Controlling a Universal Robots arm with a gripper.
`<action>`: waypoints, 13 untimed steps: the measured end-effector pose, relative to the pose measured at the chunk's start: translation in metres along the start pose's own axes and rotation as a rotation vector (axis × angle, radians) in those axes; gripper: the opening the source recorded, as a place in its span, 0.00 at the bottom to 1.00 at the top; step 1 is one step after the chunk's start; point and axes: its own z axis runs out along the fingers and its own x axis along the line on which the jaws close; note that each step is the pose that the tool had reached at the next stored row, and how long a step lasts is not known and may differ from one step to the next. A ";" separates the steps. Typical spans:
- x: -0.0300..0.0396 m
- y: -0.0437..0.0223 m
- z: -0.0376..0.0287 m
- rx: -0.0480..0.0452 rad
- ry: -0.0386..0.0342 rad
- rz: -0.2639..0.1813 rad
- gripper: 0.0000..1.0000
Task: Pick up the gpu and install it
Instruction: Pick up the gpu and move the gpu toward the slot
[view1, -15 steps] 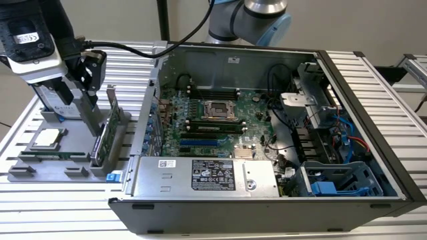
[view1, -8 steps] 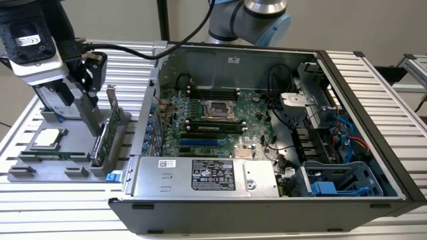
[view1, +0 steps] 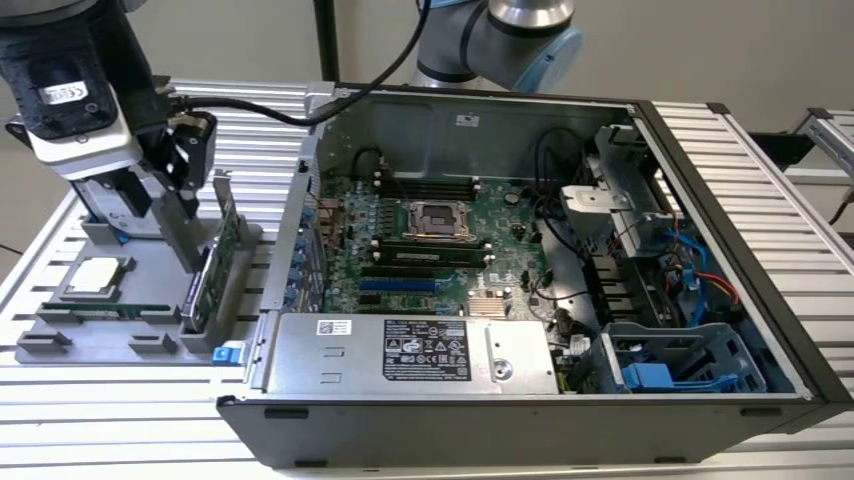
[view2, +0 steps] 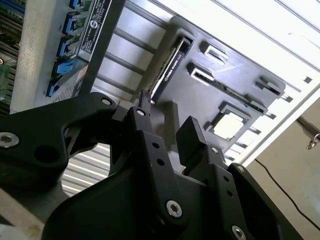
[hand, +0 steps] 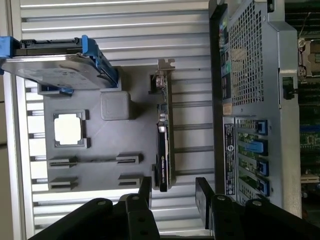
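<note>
**Card on edge in the holder, open jaws lined up across it**

You have the open computer case (view1: 427, 130) filling the exterior view's right. Just beside its outer wall sits the grey holder tray (hand: 100, 145). The gpu (hand: 164, 135) stands on edge in a slot on the side of that tray nearest the case, not yet lifted or installed. Its long axis runs parallel to the case wall, with the silver bracket at the far end from your gripper (hand: 175, 192).

In the first wrist view the gripper is spread wide and holds nothing. One of its fingers (hand: 145, 187) is on the tray side of the card, the other on the case side. The opening therefore crosses the card's thin dimension, and the card's near end falls between the jaws.

That end lies closer to the tray-side finger than to the other (the card is off-centre in the gap). I judge the fingers clear of the card, though the height above it is hard to tell
</note>
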 end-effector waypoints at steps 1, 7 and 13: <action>0.0000 0.0000 0.0008 -0.0001 -0.0006 0.000 1.00; 0.0001 -0.0003 0.0049 -0.0005 -0.0091 -0.001 1.00; 0.0002 -0.0003 0.0067 -0.0009 -0.0145 -0.001 1.00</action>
